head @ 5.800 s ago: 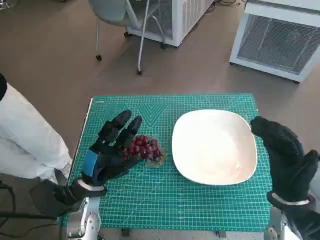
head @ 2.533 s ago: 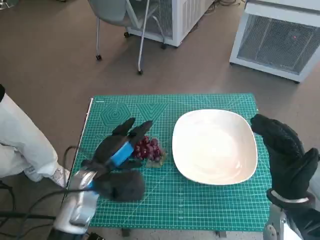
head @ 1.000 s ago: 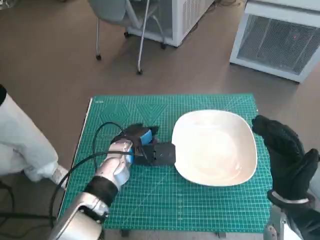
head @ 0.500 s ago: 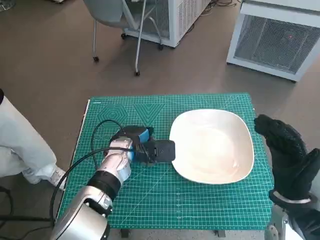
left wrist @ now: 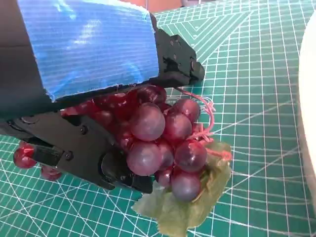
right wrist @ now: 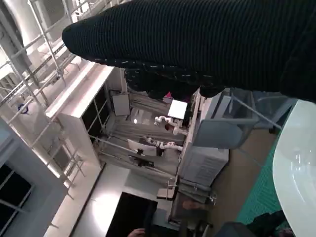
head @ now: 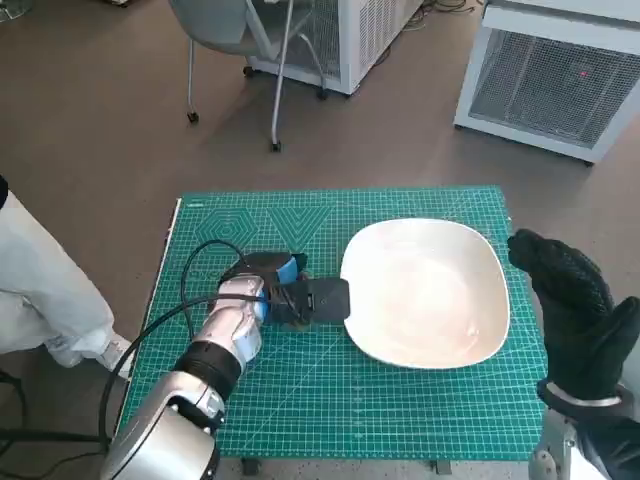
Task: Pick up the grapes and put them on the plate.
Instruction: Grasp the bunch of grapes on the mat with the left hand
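one dark red glossy grapes (left wrist: 158, 138) cluster, green leaf (left wrist: 190, 207) beneath.

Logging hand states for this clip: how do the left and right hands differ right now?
The left hand is closed around the grapes over the green mat; the right hand holds nothing, raised beside the white plate. The left has blue tape over its back; the right wears a knitted glove. Both are black.

A lab — cutting mat (head: 330, 390), white equipment cabinets (head: 560, 75).
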`<state>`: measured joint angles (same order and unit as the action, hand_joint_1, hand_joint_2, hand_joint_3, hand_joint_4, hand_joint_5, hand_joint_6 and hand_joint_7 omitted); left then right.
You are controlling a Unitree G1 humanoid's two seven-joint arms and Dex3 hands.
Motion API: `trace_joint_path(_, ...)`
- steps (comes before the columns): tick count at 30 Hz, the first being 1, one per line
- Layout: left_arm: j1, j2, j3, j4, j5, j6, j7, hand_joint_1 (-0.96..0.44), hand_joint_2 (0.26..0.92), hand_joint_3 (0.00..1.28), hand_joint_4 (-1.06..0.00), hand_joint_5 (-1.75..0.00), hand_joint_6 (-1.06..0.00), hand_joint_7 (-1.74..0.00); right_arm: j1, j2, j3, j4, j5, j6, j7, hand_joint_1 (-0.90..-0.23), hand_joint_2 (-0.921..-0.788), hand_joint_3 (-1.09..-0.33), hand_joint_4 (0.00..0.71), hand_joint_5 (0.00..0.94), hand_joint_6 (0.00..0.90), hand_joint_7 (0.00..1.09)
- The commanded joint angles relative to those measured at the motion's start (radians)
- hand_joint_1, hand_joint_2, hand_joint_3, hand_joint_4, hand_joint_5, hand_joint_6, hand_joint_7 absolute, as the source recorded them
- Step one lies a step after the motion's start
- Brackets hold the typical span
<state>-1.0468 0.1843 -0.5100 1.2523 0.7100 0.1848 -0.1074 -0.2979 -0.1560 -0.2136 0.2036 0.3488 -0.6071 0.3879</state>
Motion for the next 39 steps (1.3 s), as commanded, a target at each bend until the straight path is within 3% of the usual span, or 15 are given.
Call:
trace_joint_path(1, 0.057, 0.007, -0.028, 0.008, 0.017, -0.031, 0.084, 0.33, 0.692, 0.61, -0.49, -1.39, -0.57, -0.03, 0.007, -0.008, -0.002, 0.014, 0.003, 0.013, 0.009, -0.48, -0.921, -0.537, 0.529, 0.002, 0.176, 0.59)
trace_joint_path(4, 0.07, 0.015, -0.047, -0.001, 0.032, -0.053, 0.14, 0.36, 0.68, 0.73, -0.43, -1.58, -0.65, -0.06, 0.006, -0.01, -0.003, 0.016, 0.003, 0.012, 0.01, -0.48, -0.921, -0.536, 0.529, 0.002, 0.177, 0.59)
trace_joint_path(11, 0.071, 0.015, -0.065, -0.01, 0.039, -0.056, 0.169, 0.36, 0.786, 0.59, -0.39, -1.61, -0.74, -0.13, 0.002, -0.012, -0.004, 0.021, 0.001, 0.013, 0.011, -0.48, -0.921, -0.535, 0.53, 0.002, 0.178, 0.59)
trace_joint_path(23, 0.06, 0.024, -0.066, -0.023, 0.026, -0.059, 0.117, 0.36, 0.834, 0.49, -0.39, -1.58, -0.72, -0.14, -0.004, -0.013, -0.004, 0.023, 0.006, 0.018, 0.016, -0.479, -0.921, -0.536, 0.53, 0.002, 0.179, 0.59)
trace_joint_path(30, 0.056, 0.024, -0.064, -0.02, 0.024, -0.053, 0.107, 0.35, 0.892, 0.35, -0.42, -1.53, -0.69, -0.17, -0.01, -0.013, -0.007, 0.03, 0.007, 0.02, 0.018, -0.48, -0.921, -0.536, 0.53, 0.002, 0.179, 0.59)
trace_joint_path(39, 0.05, 0.026, -0.058, -0.018, 0.016, -0.055, 0.103, 0.35, 0.887, 0.38, -0.41, -1.55, -0.65, -0.15, -0.02, -0.012, -0.008, 0.042, 0.001, 0.015, 0.017, -0.484, -0.921, -0.533, 0.53, 0.002, 0.181, 0.58)
